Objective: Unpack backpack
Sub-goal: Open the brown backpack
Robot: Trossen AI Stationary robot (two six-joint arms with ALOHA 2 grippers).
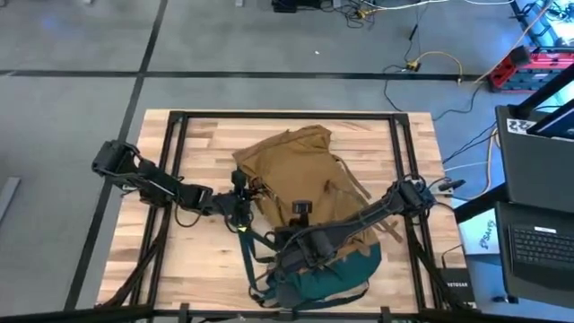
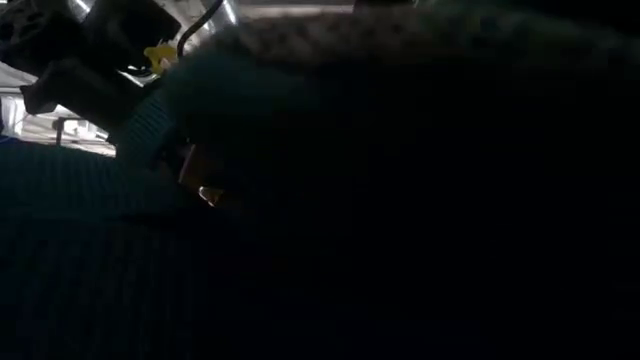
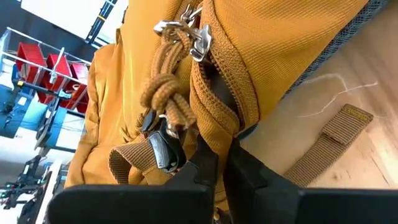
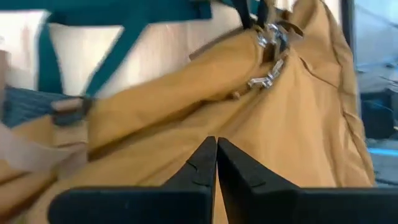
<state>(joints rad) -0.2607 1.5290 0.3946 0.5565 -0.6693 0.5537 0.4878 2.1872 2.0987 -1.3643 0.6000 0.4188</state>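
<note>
Tan-brown backpack (image 1: 300, 175), one, lies mid-table, teal base toward the near edge | left gripper (image 3: 221, 165) at its left side, fingers pressed together on fabric beside the zipper pulls (image 3: 186, 34) | right gripper (image 4: 216, 155) fingers together, nothing visibly between them, over the pack's near half | nothing unpacked yet; judged early stage.

Grey floor (image 1: 72, 45) crossed by dark lines, cables (image 1: 421, 63) trailing, laptop (image 1: 538, 242) right of the wooden table (image 1: 193, 247)
</note>
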